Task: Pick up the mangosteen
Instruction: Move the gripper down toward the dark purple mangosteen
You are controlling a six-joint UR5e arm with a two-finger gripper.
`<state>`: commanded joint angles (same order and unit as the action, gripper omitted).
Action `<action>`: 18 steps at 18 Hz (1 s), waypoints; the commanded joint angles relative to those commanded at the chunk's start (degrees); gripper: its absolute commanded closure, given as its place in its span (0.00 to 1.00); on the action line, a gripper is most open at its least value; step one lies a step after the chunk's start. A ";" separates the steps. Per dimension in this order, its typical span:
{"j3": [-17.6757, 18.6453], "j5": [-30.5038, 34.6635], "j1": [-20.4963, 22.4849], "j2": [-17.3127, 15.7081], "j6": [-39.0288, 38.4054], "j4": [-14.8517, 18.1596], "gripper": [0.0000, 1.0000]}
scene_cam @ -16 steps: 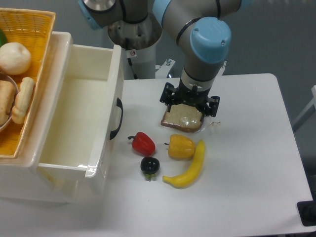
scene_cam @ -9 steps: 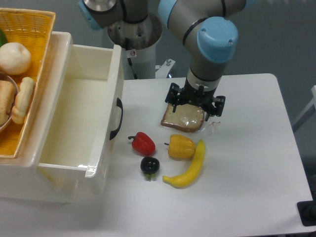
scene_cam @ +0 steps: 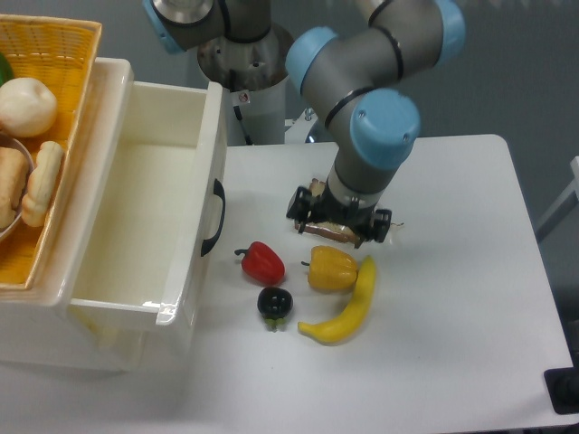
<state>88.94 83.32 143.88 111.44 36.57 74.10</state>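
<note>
The mangosteen (scene_cam: 274, 303) sits on the bench, at seven o'clock from the tool (scene_cam: 338, 222) — its fingers open. Descending carelessly risks nudging the red pepper (scene_cam: 263, 262) — it lies just beside.

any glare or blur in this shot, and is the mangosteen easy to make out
Fixed camera: even, soft light with faint shadows; the mangosteen is sharp, dark against the white table, with a small highlight on top. The drawer looks slightly washed out. The hand is partly hidden under the arm, but its fingers are easy to see.
</note>
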 joint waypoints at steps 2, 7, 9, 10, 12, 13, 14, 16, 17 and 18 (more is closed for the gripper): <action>0.00 -0.09 -1.23 1.32 -3.77 -1.40 0.00; -0.09 0.26 -3.34 5.80 -5.98 -4.49 0.00; 0.00 0.18 -3.69 6.50 -5.90 -4.49 0.00; 0.00 0.18 -4.21 7.29 -5.90 -4.49 0.00; 0.00 0.18 -4.48 8.52 -5.99 -4.57 0.00; -0.09 0.18 -4.83 8.88 -6.07 -4.57 0.00; -0.09 0.00 -4.83 8.97 -6.16 -4.75 0.00; -0.09 -0.61 -4.92 9.06 -6.51 -4.93 0.00; -0.09 -0.96 -5.01 9.32 -6.78 -4.93 0.00; -0.26 -1.31 -5.10 9.67 -6.95 -4.93 0.00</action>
<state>88.68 82.01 138.78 121.11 29.62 69.17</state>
